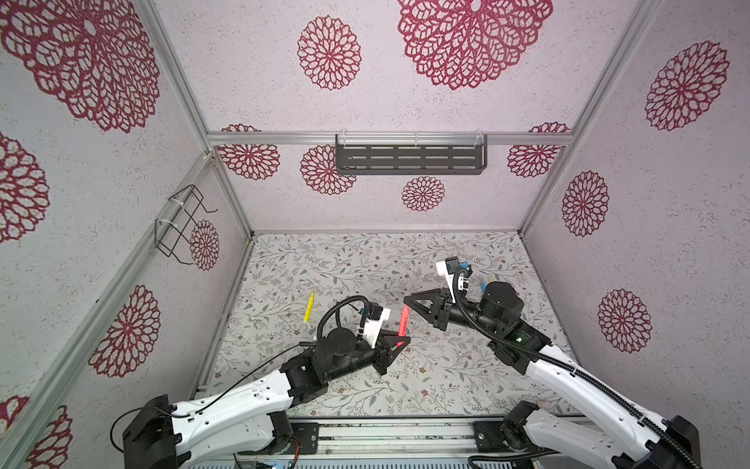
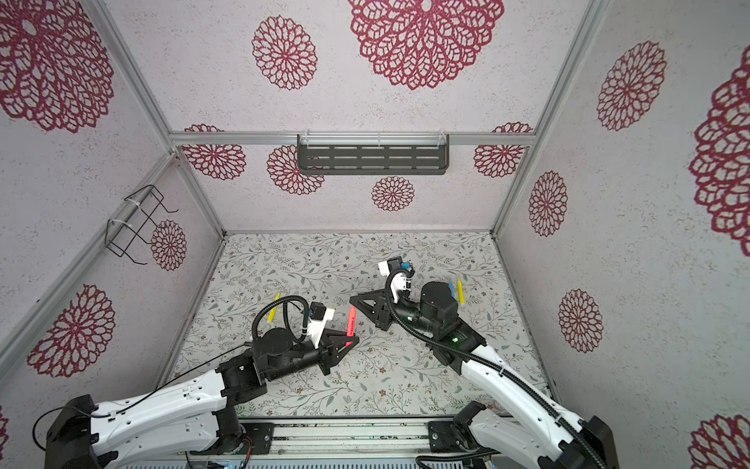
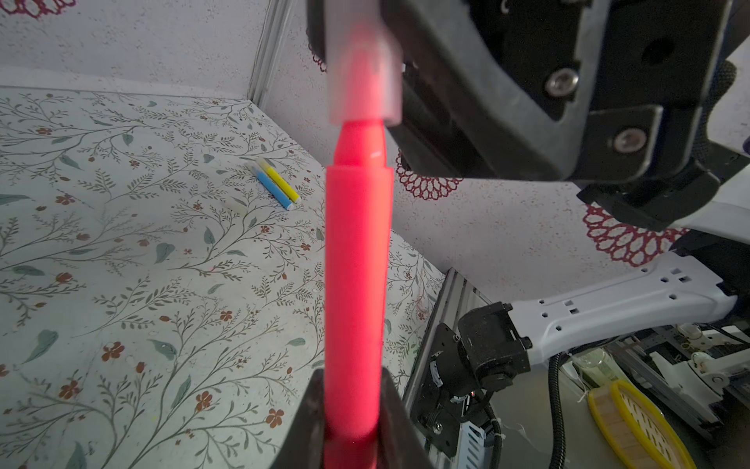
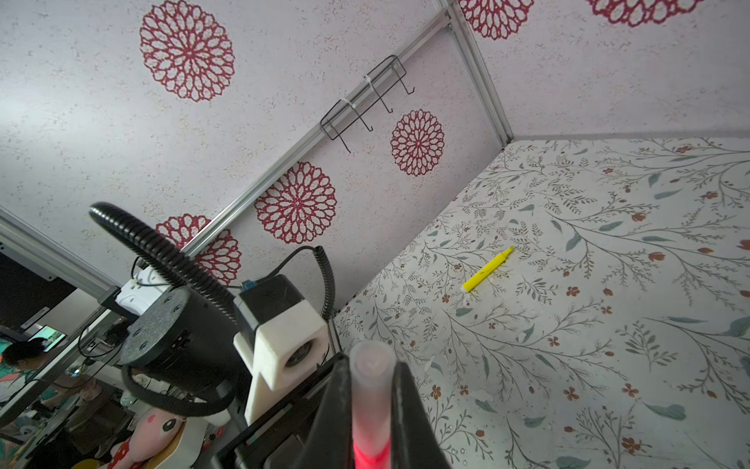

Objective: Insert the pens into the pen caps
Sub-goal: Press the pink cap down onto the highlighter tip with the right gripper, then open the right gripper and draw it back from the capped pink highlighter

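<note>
Red pen [image 3: 357, 264], tip inside clear cap [image 3: 361, 81]; yellow pen [image 1: 309, 307] flat.

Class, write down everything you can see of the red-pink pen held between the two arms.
The red-pink pen is a slim, smooth plastic stick with a narrower neck at its front. It is lifted off the table, tilted slightly in both top views. The left gripper clamps its rear end; its neck enters a cloudy see-through cap, which the right gripper pinches. Part of the neck shows, so the cap is not fully on.

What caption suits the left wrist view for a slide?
Red-pink plastic pen, gripped in the left jaws, tip inside a translucent plastic cap.
</note>
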